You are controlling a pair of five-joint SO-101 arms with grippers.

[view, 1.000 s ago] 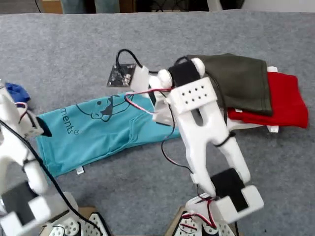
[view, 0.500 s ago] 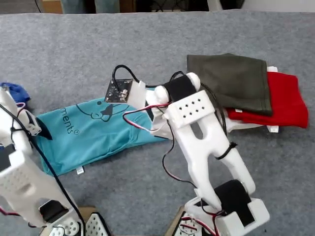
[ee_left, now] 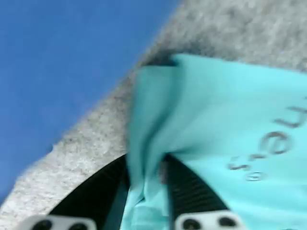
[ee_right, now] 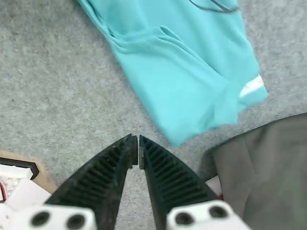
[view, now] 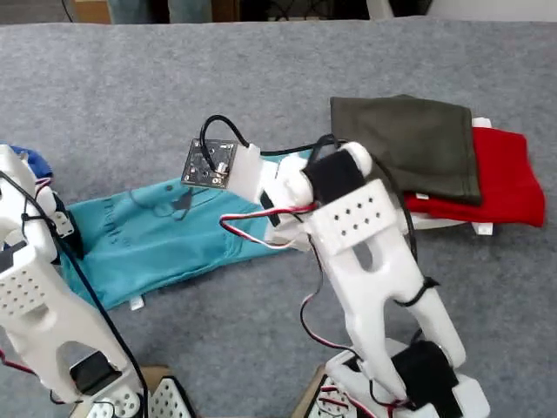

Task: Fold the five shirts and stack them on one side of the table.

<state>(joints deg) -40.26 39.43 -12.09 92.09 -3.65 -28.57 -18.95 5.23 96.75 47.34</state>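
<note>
Wrinkles have spread across the turquoise cotton shirt (view: 165, 231) at 9 o'clock as the left gripper (ee_left: 146, 167), clamped on its outer edge, pulled. The right gripper (ee_right: 135, 141) hovers at its 3 o'clock end, fingers together, empty. Carry that edge over high and evenly so the fold lands flat.

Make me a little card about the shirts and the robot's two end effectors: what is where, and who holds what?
Table: grey cloth surface
Teal shirt: lies long and rumpled, not on the stack
Left end effector: shut on the teal shirt's edge, next to a blue cloth
Right end effector: shut, holding nothing, by the teal shirt's other end
Stack: folded olive shirt on top of a folded red shirt
</note>
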